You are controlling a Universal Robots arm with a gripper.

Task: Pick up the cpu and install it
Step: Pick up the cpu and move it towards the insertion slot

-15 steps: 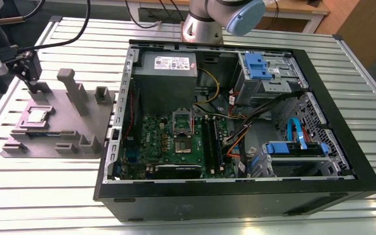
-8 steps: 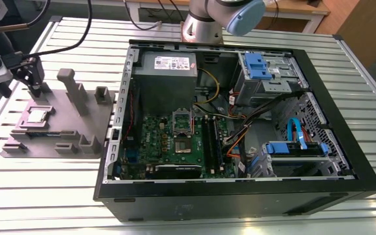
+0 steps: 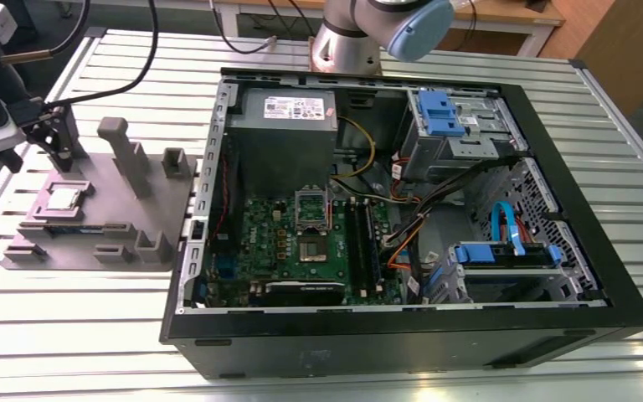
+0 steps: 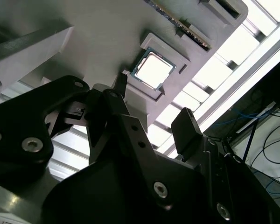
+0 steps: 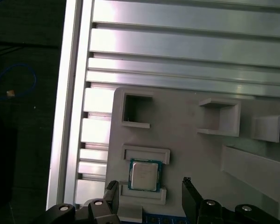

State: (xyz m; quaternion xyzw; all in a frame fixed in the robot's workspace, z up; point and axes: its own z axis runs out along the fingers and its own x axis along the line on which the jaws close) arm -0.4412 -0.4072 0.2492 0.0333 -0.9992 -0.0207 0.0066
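The cpu [image 3: 63,198] is a small square chip with a shiny silver top. It lies flat in a recess of the grey holder block [image 3: 131,213] on the slatted table, at the exterior view's left. My gripper [image 3: 34,147] hangs above the block's far end, a little off from the cpu. In both wrist views the cpu [image 5: 145,175] [image 4: 154,70] lies under the gap between the two black fingers. The gripper [image 5: 151,193] [image 4: 154,109] is open and holds nothing. The open computer case [image 3: 589,331] holds the motherboard, whose bare socket [image 3: 312,219] sits beside its raised metal frame.
Grey posts [image 3: 126,155] rise from the holder block close to the gripper. A memory stick [image 3: 70,228] sits in a slot near the cpu. Inside the case are a grey power supply [image 3: 282,113], cables [image 3: 411,218] and blue drive bays [image 3: 439,113]. The arm's base [image 3: 350,42] stands behind the case.
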